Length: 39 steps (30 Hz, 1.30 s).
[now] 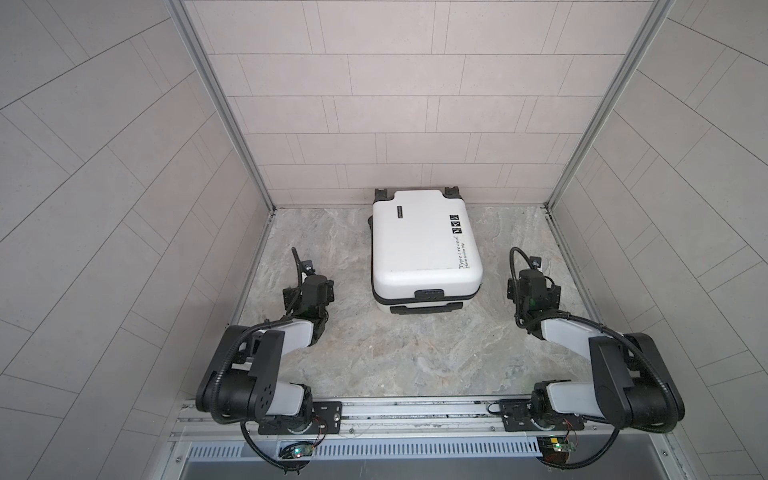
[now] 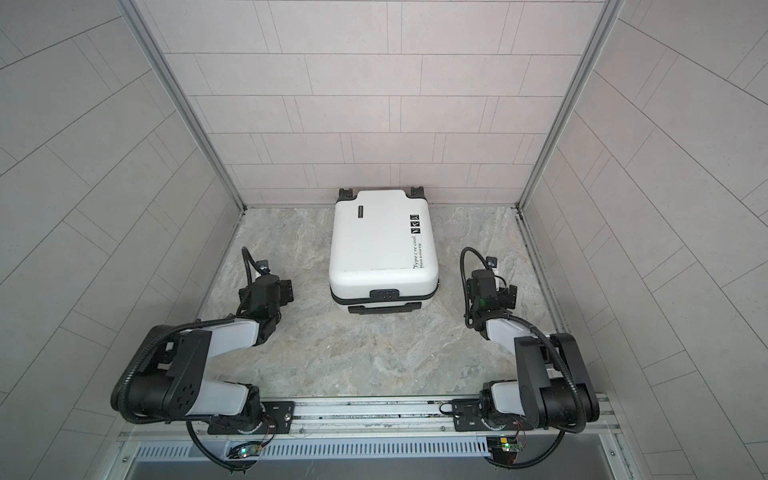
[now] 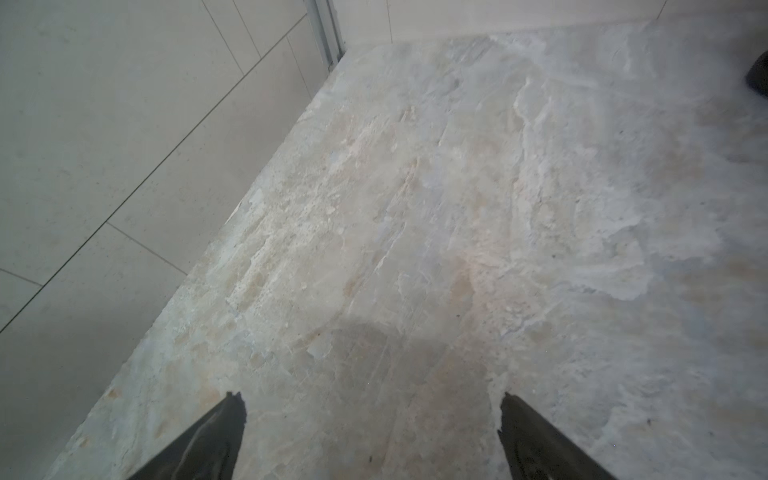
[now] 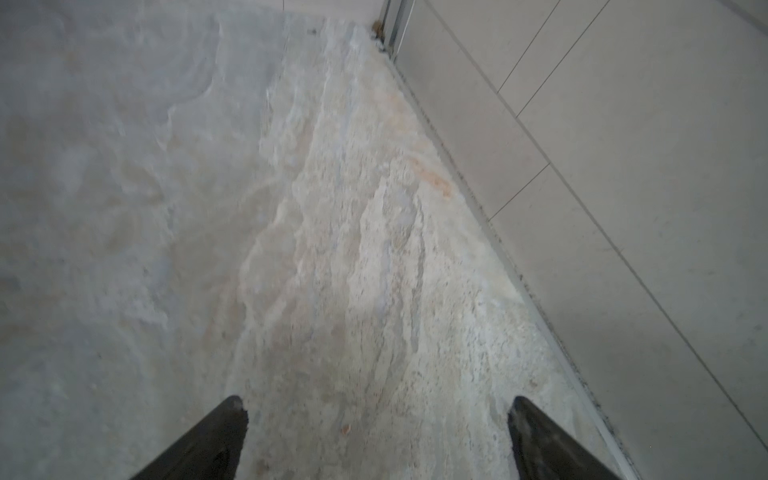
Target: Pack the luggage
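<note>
**A:** Status?
**B:** Both hands empty. My left gripper has its jaws spread wide over bare tabletop near the left edge. My right gripper is the same near the right edge.
**A:** Luggage?
**B:** The luggage is closed and lying flat at the middle of the far edge. Wheels point to the back wall, handle faces me.
**A:** Handling?
**B:** Hard shell: stiff, smooth, likely slippery. I'd judge it too wide to pinch across. Probably light if empty, so a push may slide it. Take the handle, or the lid lip at the black zipper seam. Can't tell if it's zipped.
</note>
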Available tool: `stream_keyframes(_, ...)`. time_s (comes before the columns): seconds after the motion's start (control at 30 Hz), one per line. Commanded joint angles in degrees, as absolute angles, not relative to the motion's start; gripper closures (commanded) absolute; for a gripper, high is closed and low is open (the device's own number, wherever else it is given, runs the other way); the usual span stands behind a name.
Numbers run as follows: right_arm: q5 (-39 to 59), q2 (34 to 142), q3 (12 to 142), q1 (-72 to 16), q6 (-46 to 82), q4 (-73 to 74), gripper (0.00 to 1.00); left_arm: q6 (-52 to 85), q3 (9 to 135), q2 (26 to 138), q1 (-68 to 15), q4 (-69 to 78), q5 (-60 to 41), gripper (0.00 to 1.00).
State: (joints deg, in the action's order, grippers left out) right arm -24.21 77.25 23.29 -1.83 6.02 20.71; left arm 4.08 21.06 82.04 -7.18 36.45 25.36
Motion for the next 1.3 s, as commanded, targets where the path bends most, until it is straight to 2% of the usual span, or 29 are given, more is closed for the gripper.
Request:
stream_keyframes(0.0, -22.5, 77.7, 25.8, -2.2, 0.8, 30.2, 0.0, 2.3, 19.3, 85.8, -5.3, 53.7, 20.6, 0.0)
stream_keyframes(0.1, -21.7, 75.8, 24.6, -2.5, 1.8, 30.2, 0.0, 0.5, 15.0, 93.3, -5.1, 71.3, 19.9, 0.0)
stream_keyframes(0.23, -18.0, 74.9, 22.9, -2.4, 6.7, 32.6, 0.0, 2.8, 20.8, 88.5, -4.8, 52.8, 20.0, 0.0)
stream_keyframes(0.33, -13.7, 80.0, 21.6, -3.0, 4.0, 41.8, 0.0, 2.4, 21.2, 92.3, -4.7, 58.3, 22.1, 0.0)
stream_keyframes(0.4, -12.0, 85.3, 21.6, -3.0, 3.1, 46.3, 0.0, 3.7, 23.0, 90.5, -4.5, 51.8, 22.3, 0.0)
stream_keyframes(0.47, -9.6, 89.0, 20.9, -3.1, 0.4, 53.2, 0.0, 3.9, 23.0, 90.5, -4.6, 51.3, 22.5, 0.0)
stream_keyframes(0.57, -12.2, 86.3, 25.7, -3.0, 3.5, 38.7, 0.01, 3.0, 22.2, 91.1, -4.8, 54.3, 22.9, 0.0)
stream_keyframes(0.63, -11.6, 88.3, 23.2, -3.0, 1.7, 47.3, 0.01, 2.5, 22.4, 91.2, -4.8, 54.1, 22.2, 0.0)
stream_keyframes(0.73, -11.9, 86.3, 25.0, -3.0, 3.2, 40.7, 0.01, 2.6, 22.3, 91.1, -4.8, 54.3, 22.2, 0.0)
stream_keyframes(0.8, -11.7, 87.3, 23.9, -3.0, 2.0, 44.3, 0.01, 2.3, 22.2, 91.3, -4.7, 54.9, 22.2, 0.0)
stream_keyframes(0.83, -12.0, 86.5, 24.7, -3.1, 2.9, 41.0, 0.01, 2.4, 22.2, 91.2, -4.8, 54.7, 22.1, 0.0)
stream_keyframes(1.27, -12.0, 86.7, 24.6, -3.2, 2.9, 42.0, 0.01, 2.7, 23.6, 92.4, -4.5, 53.0, 21.9, 0.0)
